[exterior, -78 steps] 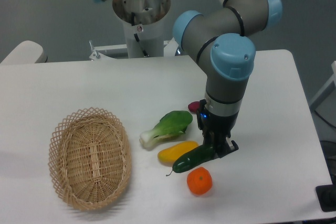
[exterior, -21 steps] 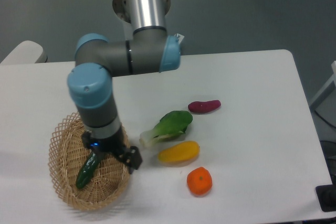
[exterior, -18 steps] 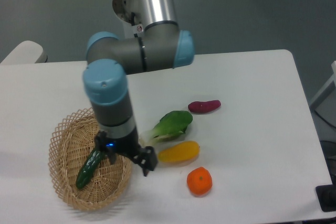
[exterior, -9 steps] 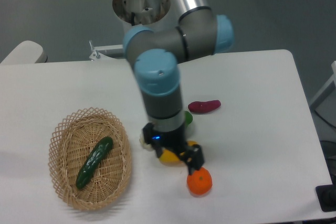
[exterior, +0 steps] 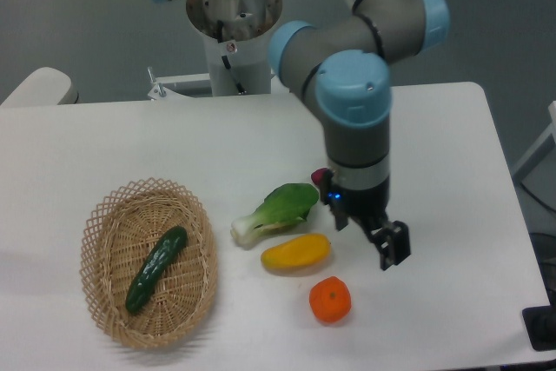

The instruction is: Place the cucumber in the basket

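Claw point(exterior: 375, 234) moved right; cucumber point(exterior: 156, 268) in basket point(exterior: 109, 215), well apart.

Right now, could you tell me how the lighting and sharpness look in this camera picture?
In the fixed camera view, lighting is soft and even, with only faint shadows under the orange and basket. The cucumber shows a slight gloss, no harsh glare. The whole picture is a little soft, and the gripper reads dark, but its jaws are easy to make out.
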Robot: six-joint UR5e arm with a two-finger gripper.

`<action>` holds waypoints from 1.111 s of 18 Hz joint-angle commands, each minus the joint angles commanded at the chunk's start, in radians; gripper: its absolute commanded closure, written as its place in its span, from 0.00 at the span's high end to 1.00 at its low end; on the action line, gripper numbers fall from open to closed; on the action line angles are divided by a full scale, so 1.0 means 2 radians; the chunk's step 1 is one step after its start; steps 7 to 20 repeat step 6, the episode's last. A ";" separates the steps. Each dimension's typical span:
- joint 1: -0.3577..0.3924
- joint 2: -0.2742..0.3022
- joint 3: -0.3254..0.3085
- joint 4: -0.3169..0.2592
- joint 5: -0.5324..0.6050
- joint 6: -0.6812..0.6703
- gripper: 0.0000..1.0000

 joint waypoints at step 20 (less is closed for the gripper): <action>0.002 0.005 -0.004 0.001 -0.001 0.020 1.00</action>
